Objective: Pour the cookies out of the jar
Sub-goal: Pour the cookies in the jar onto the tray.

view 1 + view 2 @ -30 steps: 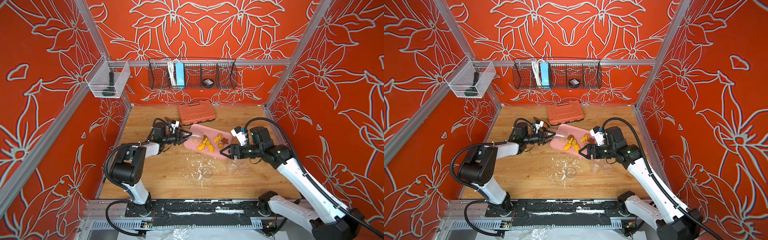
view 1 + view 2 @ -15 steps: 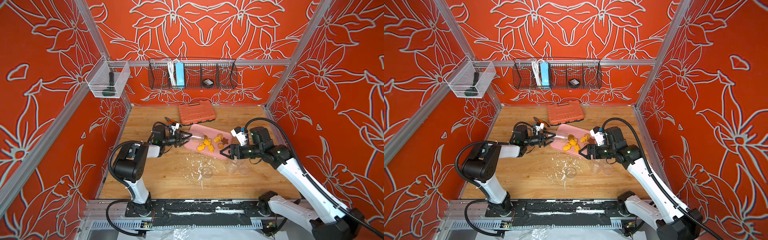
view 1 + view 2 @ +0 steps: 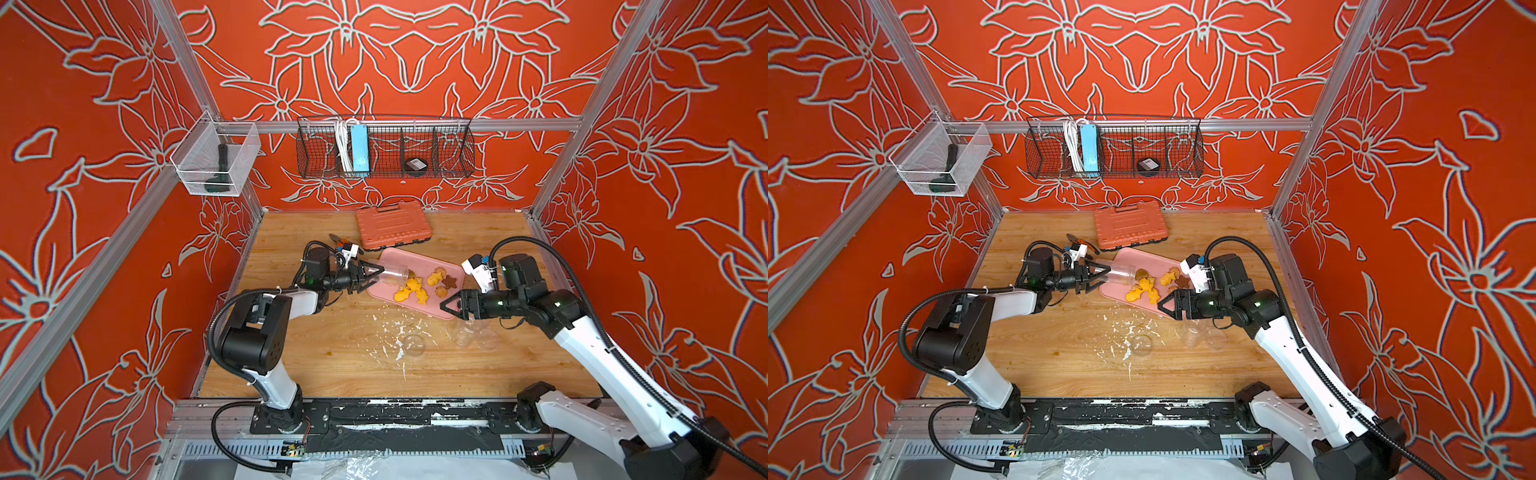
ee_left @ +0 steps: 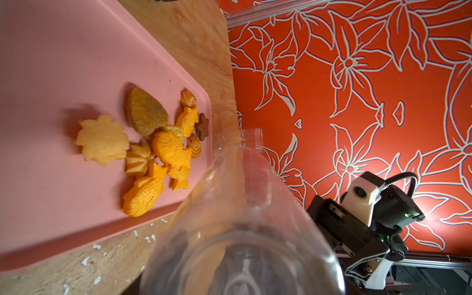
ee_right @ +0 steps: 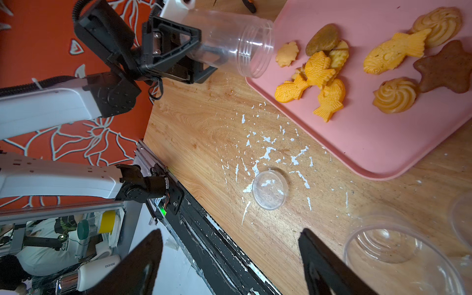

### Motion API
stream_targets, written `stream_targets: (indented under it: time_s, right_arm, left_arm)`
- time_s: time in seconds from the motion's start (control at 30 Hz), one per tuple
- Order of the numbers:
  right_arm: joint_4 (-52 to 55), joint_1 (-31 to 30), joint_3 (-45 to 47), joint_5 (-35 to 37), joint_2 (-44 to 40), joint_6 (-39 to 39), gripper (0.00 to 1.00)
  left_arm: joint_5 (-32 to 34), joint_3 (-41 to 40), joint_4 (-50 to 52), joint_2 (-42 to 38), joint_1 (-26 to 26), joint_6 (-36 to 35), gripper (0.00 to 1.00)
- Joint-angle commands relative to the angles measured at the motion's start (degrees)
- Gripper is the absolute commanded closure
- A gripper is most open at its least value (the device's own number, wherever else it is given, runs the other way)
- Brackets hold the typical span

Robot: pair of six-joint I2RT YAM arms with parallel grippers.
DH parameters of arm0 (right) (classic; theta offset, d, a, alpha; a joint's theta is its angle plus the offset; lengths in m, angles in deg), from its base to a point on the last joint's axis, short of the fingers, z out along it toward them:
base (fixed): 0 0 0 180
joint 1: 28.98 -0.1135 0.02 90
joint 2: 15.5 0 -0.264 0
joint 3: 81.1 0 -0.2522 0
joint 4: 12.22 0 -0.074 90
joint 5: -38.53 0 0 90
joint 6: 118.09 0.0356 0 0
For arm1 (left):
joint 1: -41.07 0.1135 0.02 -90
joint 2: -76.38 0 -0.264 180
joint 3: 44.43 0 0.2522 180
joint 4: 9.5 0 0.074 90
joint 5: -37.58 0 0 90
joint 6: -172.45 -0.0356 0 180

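At the pink tray's [image 3: 419, 259] edge, tipped jar [image 3: 392, 276] tight in the left gripper [image 3: 374, 277], cookies [image 3: 419, 289] beside its mouth; right gripper [image 3: 446, 307] wide

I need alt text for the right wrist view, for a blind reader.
The left gripper holds a clear jar on its side, its mouth at the edge of a pink tray where the cookies lie. A clear lid rests on the wooden table.

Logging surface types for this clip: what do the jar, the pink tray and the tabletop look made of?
The jar: clear, glossy, moulded threads at the mouth; likely plastic, glass not excluded. The pink tray: opaque, even colour, soft sheen, rounded rim; probably moulded plastic. The tabletop: grain lines show; wood or wood veneer, flecked white.
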Motion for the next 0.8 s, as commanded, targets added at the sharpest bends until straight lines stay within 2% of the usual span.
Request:
stream_targets:
  time_s: [0.0, 0.2, 0.5, 0.77]
  right_arm:
    - [1.65, 0.19, -0.92, 0.54, -0.74, -0.24, 0.14]
    - [2.21, 0.17, -1.14, 0.08, -0.92, -0.06, 0.14]
    - [-2.19, 0.11, -1.89, -8.59, -2.24, 4.19, 0.13]
    - [-4.76, 0.12, -3.85, -10.07, -2.59, 6.12, 0.12]
  left_arm:
    - [0.47, -0.05, 0.78, -6.07, 0.19, 0.06, 0.36]
    - [2.54, -0.05, 9.05, -14.50, 0.65, -2.23, 0.37]
    - [2.66, -3.77, 8.54, -25.18, 0.72, 3.04, 0.36]
    - [3.45, -4.59, 12.77, -34.17, 0.63, 3.47, 0.36]
